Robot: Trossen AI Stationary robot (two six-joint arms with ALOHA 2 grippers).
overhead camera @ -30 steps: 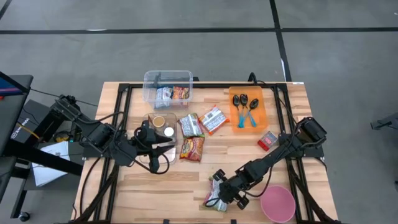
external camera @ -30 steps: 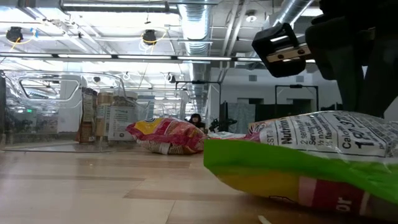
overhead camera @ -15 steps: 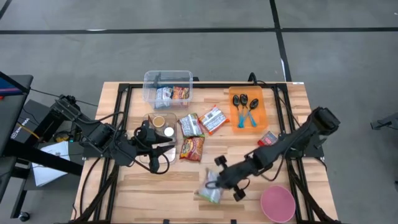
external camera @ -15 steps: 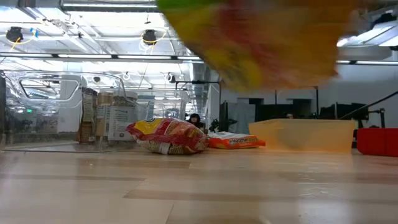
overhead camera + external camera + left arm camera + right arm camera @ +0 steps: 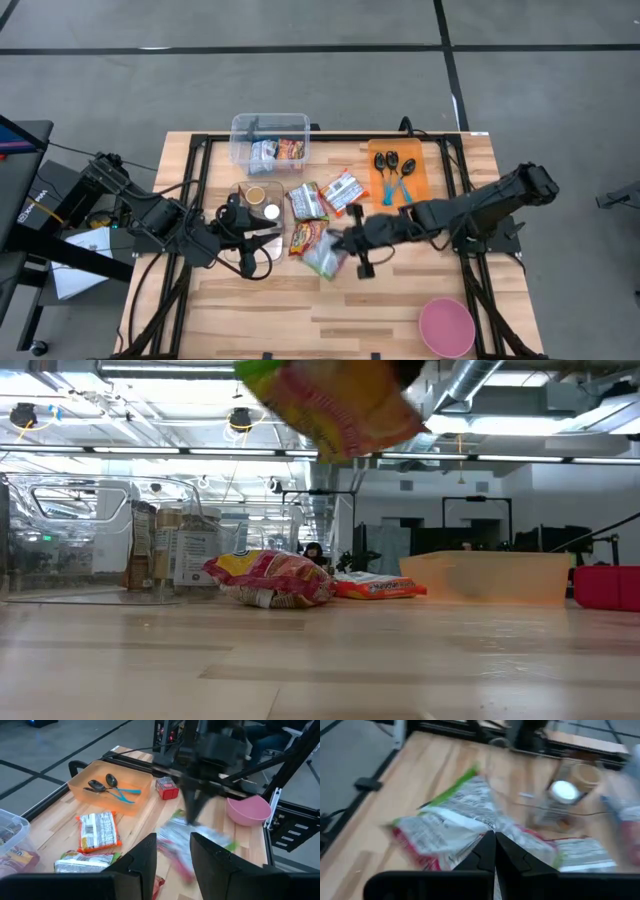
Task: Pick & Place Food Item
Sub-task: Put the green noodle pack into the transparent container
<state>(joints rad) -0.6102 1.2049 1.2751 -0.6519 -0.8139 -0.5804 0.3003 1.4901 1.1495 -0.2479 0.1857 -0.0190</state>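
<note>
While the right gripper [image 5: 345, 243] hangs over the middle of the desk [image 5: 300, 300], its fingers [image 5: 485, 852] are pressed together on one edge of a green and silver snack bag [image 5: 325, 258]. The bag is up in the air, not on the wood, and it is blurry, so I cannot tell for sure which way its long side points. Under it and beside it lie three more snack packs [image 5: 322, 205] flat on the desk. The clear box [image 5: 268, 140] at the back holds two packs. The orange tray [image 5: 400, 175] holds three dark spoons [image 5: 395, 165] with blue handles. One pink bowl [image 5: 446, 327] sits near the front corner, and one small red box [image 5: 431, 225] lies by the tray. The left gripper [image 5: 262, 238] waits high by a clear cup tray [image 5: 258, 198], its fingers [image 5: 142, 860] spread apart.
</note>
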